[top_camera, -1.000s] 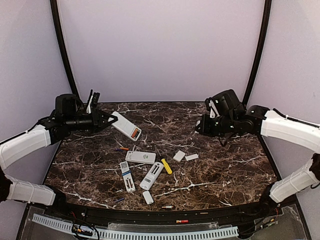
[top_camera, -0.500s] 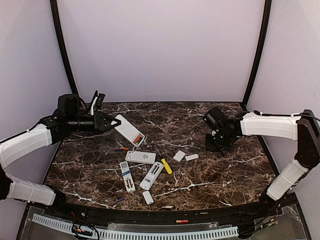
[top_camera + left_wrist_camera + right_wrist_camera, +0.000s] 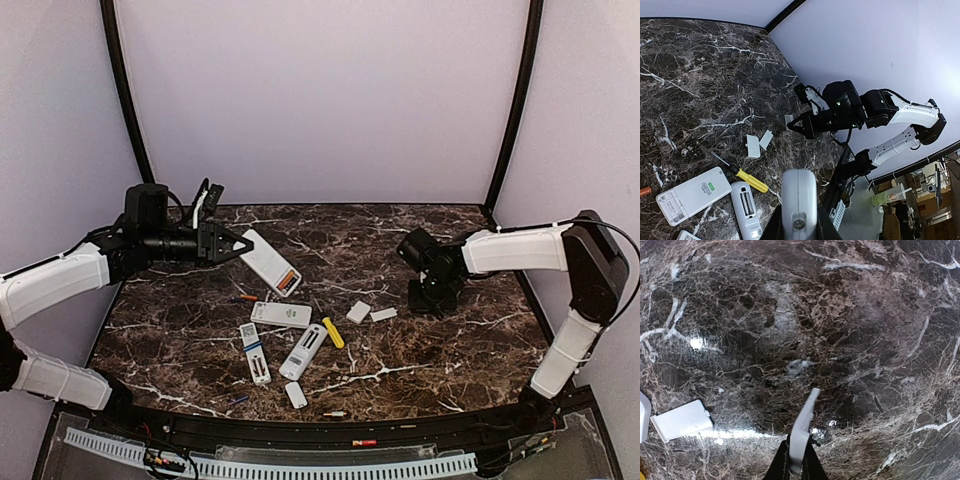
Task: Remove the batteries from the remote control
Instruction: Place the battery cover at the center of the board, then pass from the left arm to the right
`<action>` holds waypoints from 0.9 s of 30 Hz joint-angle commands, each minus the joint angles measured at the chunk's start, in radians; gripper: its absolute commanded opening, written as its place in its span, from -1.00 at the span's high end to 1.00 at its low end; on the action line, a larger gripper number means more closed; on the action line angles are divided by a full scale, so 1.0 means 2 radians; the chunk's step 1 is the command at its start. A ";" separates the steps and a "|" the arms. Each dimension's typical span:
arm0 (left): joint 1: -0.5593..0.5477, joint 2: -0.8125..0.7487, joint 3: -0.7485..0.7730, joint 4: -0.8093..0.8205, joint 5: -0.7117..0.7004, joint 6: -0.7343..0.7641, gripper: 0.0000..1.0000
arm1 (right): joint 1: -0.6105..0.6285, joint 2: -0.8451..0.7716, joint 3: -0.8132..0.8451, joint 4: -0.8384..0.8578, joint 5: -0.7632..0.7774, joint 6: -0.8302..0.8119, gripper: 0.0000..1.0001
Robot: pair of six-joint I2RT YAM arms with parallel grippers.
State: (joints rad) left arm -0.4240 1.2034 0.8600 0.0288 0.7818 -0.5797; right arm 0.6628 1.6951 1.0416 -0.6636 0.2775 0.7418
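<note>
My left gripper (image 3: 241, 247) is shut on the end of a white remote control (image 3: 270, 264), held tilted above the table's back left. In the left wrist view that remote (image 3: 799, 197) shows end-on between my jaws. My right gripper (image 3: 431, 293) points down at the table on the right, shut on a thin white battery cover (image 3: 804, 430) seen edge-on. An orange battery (image 3: 245, 298) lies just below the held remote. A small battery (image 3: 336, 413) rests near the front edge.
Three more remotes (image 3: 281, 314) (image 3: 255, 352) (image 3: 304, 350) lie mid-table; one (image 3: 746, 207) shows an empty battery bay. A yellow-handled screwdriver (image 3: 332, 331) lies beside them. Loose white covers (image 3: 358, 312) (image 3: 383, 314) (image 3: 296, 394) are scattered around, with one (image 3: 680, 421) left of my right gripper.
My right arm has swung down from its raised pose and now points at the table with the cover. My left gripper has carried the remote a little to the right.
</note>
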 commanded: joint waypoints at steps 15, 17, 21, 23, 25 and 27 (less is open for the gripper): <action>-0.008 -0.003 0.011 -0.007 -0.010 0.016 1.00 | -0.004 -0.028 0.006 0.032 -0.011 -0.009 -0.09; -0.009 0.001 0.013 -0.009 -0.006 0.015 1.00 | -0.003 -0.051 0.000 0.044 -0.020 -0.022 -0.18; -0.013 0.015 0.019 -0.024 -0.001 0.016 1.00 | 0.002 -0.127 -0.019 0.099 -0.073 -0.080 -0.33; -0.018 0.023 0.025 -0.035 -0.006 0.015 1.00 | 0.013 -0.158 -0.025 0.128 -0.104 -0.115 -0.38; -0.028 0.040 0.037 -0.047 -0.011 0.014 1.00 | 0.032 -0.180 -0.025 0.150 -0.122 -0.138 -0.45; -0.040 0.054 0.050 -0.061 -0.016 0.010 1.00 | 0.054 -0.191 -0.020 0.168 -0.136 -0.155 -0.51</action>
State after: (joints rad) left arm -0.4656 1.2739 0.8989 -0.0288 0.7574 -0.5610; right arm 0.6987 1.3537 1.0096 -0.4576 0.1123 0.5533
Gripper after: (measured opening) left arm 0.159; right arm 0.734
